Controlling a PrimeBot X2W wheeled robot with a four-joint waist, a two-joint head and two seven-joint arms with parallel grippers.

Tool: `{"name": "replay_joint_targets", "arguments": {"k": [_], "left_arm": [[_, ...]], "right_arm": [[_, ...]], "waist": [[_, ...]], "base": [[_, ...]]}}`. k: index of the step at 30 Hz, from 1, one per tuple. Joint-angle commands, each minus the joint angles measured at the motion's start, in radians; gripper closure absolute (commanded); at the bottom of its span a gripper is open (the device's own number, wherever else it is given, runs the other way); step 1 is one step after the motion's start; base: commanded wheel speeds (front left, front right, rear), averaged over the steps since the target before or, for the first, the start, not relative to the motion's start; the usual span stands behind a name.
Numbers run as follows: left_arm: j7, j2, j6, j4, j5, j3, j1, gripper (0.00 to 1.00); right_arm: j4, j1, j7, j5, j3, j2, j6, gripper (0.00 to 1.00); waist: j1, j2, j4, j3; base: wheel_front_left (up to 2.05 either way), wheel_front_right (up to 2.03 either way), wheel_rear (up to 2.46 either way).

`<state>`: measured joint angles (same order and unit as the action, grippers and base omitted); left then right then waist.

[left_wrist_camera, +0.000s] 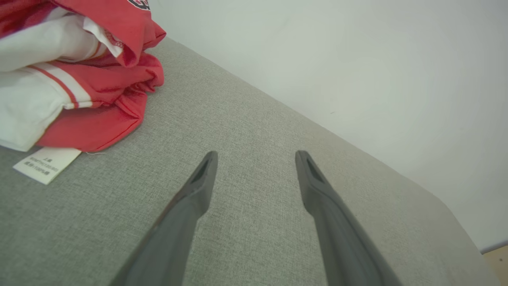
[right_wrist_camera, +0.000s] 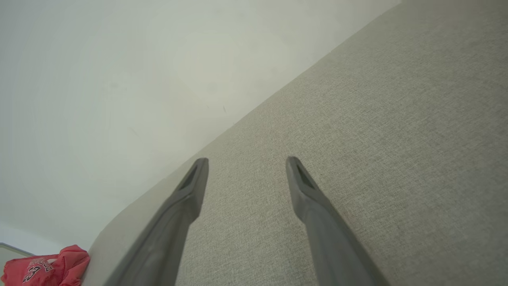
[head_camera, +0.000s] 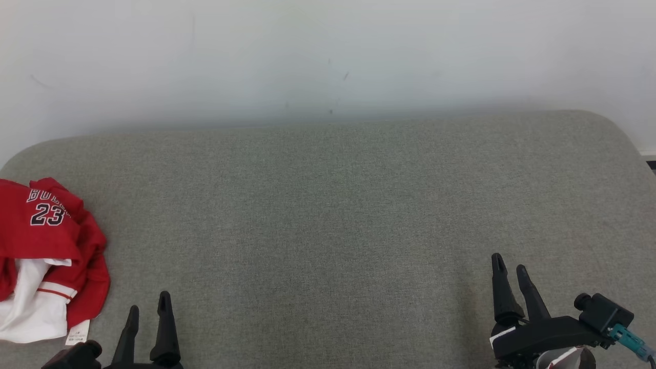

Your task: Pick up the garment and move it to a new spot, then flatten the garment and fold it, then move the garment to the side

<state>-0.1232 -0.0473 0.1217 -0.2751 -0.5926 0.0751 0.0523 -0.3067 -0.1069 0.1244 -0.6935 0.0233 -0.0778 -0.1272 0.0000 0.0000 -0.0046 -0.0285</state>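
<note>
The left pincer [head_camera: 149, 301], two long dark tapered fingers, stands at the lower left of the head view. Its fingers point up, leaning slightly right, with the jaws parted and gripping nothing. The right pincer [head_camera: 509, 261], of the same dark build, stands at the lower right. Its fingers lean up-left, jaws likewise parted and empty. Its black wrist housing [head_camera: 543, 332] carries a teal connector [head_camera: 624, 334].

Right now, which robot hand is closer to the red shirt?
Left. The left gripper is open just to the right of the red shirt, not touching it. The right gripper, also open, is far off across the grey cushion, on the opposite side.
</note>
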Motion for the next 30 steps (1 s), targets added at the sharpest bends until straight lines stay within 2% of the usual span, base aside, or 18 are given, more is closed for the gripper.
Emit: {"name": "replay_joint_targets", "arguments": {"k": [1,30], "left_arm": [[-0.012,-0.006,-0.006,0.011,0.037,0.000,0.023,0.00],[-0.080,-0.018,-0.025,-0.013,0.330,-0.026,-0.002,0.00]], "right_arm": [[0.005,-0.022,0.011,0.031,-0.005,-0.006,-0.004,0.00],[-0.031,-0.016,0.080,0.323,-0.046,-0.018,-0.005,0.00]], "waist": [[0.0000,0.0000,0.000,0.000],[0.0000,0.0000,-0.003,-0.005]], "base": [[0.00,0.00,0.00],[0.00,0.00,0.00]]}}
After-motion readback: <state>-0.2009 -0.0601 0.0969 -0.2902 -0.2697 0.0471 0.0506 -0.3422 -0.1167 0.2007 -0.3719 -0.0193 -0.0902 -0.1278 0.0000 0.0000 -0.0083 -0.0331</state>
